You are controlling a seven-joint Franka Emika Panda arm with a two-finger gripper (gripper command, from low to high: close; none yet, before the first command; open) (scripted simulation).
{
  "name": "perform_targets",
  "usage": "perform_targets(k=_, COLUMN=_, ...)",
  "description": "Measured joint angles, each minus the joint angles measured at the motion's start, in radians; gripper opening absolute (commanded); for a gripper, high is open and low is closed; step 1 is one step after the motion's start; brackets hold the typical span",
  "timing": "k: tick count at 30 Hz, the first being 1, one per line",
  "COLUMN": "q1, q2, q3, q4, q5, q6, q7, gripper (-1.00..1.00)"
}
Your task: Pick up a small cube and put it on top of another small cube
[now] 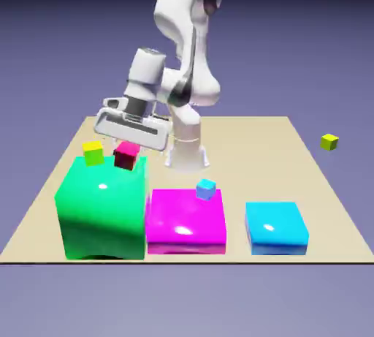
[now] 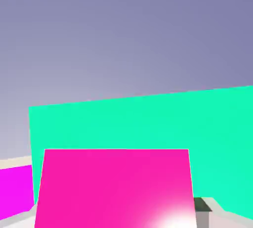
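The small red cube (image 1: 126, 155) is gripped in the closed pincer (image 1: 128, 145), left of centre in the exterior view, above the big green block (image 1: 102, 207). A yellow-green cube (image 1: 93, 153) is seen just to its left on that block. In the hand view the red cube (image 2: 113, 187) fills the lower middle.

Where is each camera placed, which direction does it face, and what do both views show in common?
Exterior view: stands still, above and across the table, facing the robot; shows the whole white arm and its gripper.
Hand view: sits on the hand, looking along the gripper; only pale grey parts of the gripper show, bottom left and bottom right.
Shared: the red cube held in the gripper, the big green block and the magenta block.
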Motion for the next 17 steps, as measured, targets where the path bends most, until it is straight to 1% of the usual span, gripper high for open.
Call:
perform_targets(k=7, q1=-0.005, q2=-0.221, q3=-0.248, q4=-0.052, q5=0.057, q6=-0.13, q7=-0.005, gripper=-1.0)
perform_targets(k=9, q1=0.014, q2=-0.229, q3=-0.246, q4=-0.05, q5=0.078, q6=-0.135, q7=0.025, gripper=-1.0)
perform_targets(k=14, q1=0.028, q2=-0.054, q3=-0.281, q4=-0.091, q5=0.083, q6=0.082, q7=0.018, gripper=-1.0)
perform_targets(k=15, q1=0.028, q2=-0.048, q3=-0.282, q4=-0.093, q5=0.083, q6=0.089, q7=0.017, gripper=1.0)
perform_targets(k=17, q1=0.028, q2=-0.048, q3=-0.282, q4=-0.093, q5=0.083, q6=0.089, q7=0.017, gripper=1.0)
